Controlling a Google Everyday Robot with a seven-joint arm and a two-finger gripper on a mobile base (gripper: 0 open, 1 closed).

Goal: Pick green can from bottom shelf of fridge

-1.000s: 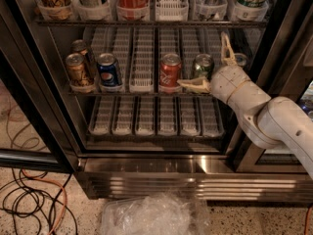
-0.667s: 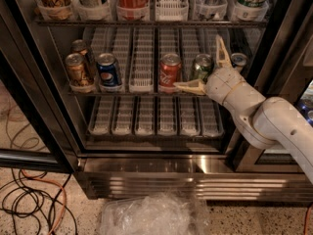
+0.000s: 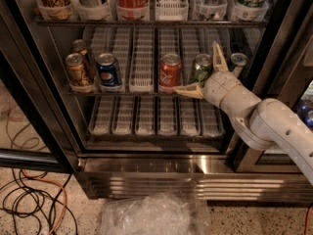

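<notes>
Green can: we see a green cylinder with a silver top, label unreadable, at the ribbed white shelf's front edge, right of the red can.
Gripper: cream fingers spread wide around that can, clamping nothing.
Fridge: shiny steel base.

Claw moved bit left and bit lower than second ago. Top finger came in close beside green can. Bottom finger slid along under can front, nearer red can. Green can now sits between spread fingers.
</notes>
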